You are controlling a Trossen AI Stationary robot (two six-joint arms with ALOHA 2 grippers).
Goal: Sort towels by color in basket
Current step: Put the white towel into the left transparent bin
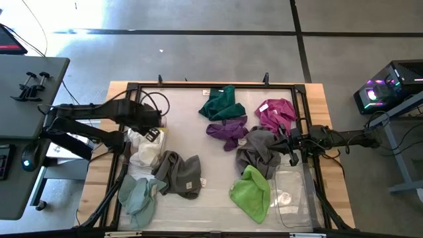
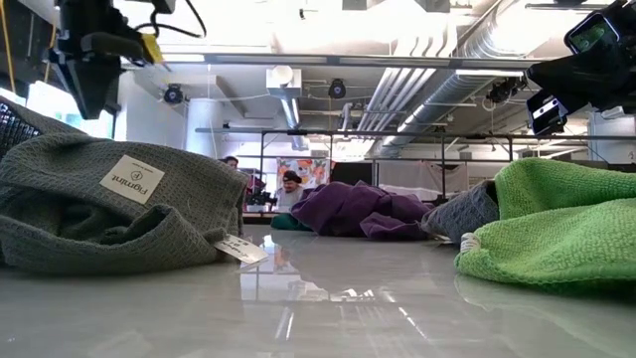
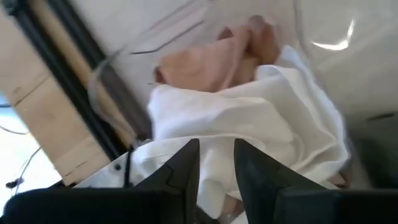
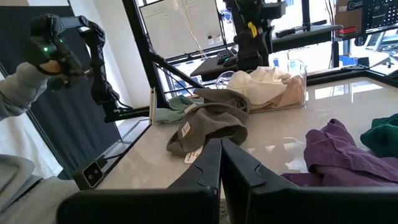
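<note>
My left gripper [image 1: 156, 129] [image 3: 216, 171] hovers over a clear basket [image 4: 292, 93] at the table's left. A white towel [image 3: 249, 124] lies heaped in the basket on a pale pink one [image 3: 211, 62]. Its fingers stand slightly open above the white cloth. My right gripper [image 1: 289, 145] [image 4: 219, 155] is shut and empty, raised over a grey towel [image 1: 258, 153] at the right. Loose on the table lie dark green [image 1: 221, 104], magenta [image 1: 276, 112], purple [image 1: 228, 130], lime green [image 1: 253, 193], another grey [image 1: 180, 174] and pale teal [image 1: 140, 199] towels.
A second clear basket [image 1: 292, 195] stands at the table's right near side, beside the lime towel. A black frame [image 1: 211, 86] rings the tabletop. In the right wrist view a person's grey sleeve [image 4: 18, 87] shows beyond the table's left edge. Bare tabletop lies in the near middle [image 1: 211, 198].
</note>
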